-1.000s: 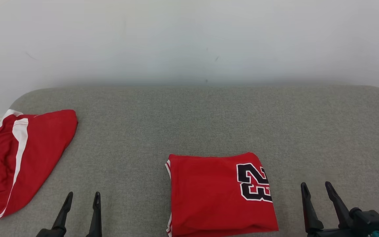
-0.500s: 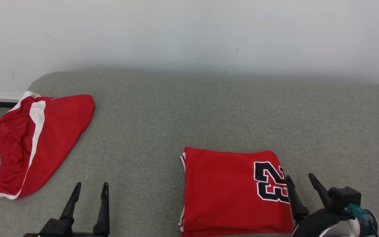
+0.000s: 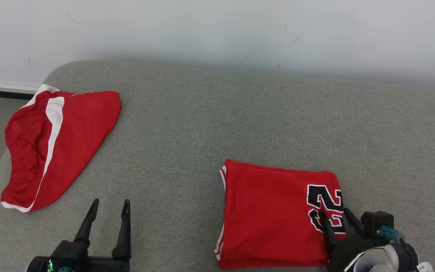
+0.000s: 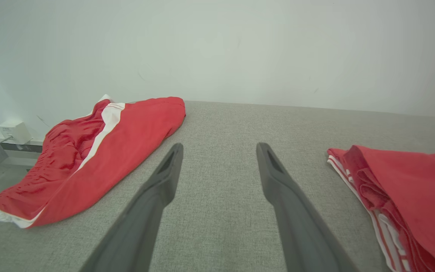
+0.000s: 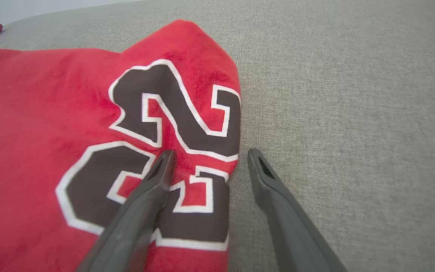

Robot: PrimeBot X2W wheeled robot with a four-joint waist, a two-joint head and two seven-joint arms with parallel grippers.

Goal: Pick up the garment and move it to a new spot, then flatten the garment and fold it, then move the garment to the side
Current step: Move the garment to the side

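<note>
**Now that the jersey looks folded, moving it aside is the step in hand**

Since the red jersey with the black, white-outlined number (image 3: 274, 215) lies as a neat rectangular stack, I judge flattening and folding finished and only the move to the side left. The jersey sits on the grey fabric cushion (image 3: 240, 113), at the cushion's near edge and right of its middle. Its striped, layered edge faces the cushion's left end.

The right gripper (image 3: 334, 213) hangs at the jersey's right edge with its fingers spread wide and that edge between them. In the right wrist view one finger is over the number print and the other is over bare cushion just beside the cloth. Whether either tip touches the fabric I cannot tell. The left gripper (image 3: 111, 202) is also wide open and empty, over bare cushion well to the left of the jersey.

A pair of red shorts with a white side stripe (image 3: 62, 143) lies crumpled at the cushion's far left corner.

The next move probably calls for the right fingers to come down astride that edge and close on every layer. The left gripper would stay open and idle while the right one drags the stack.
</note>
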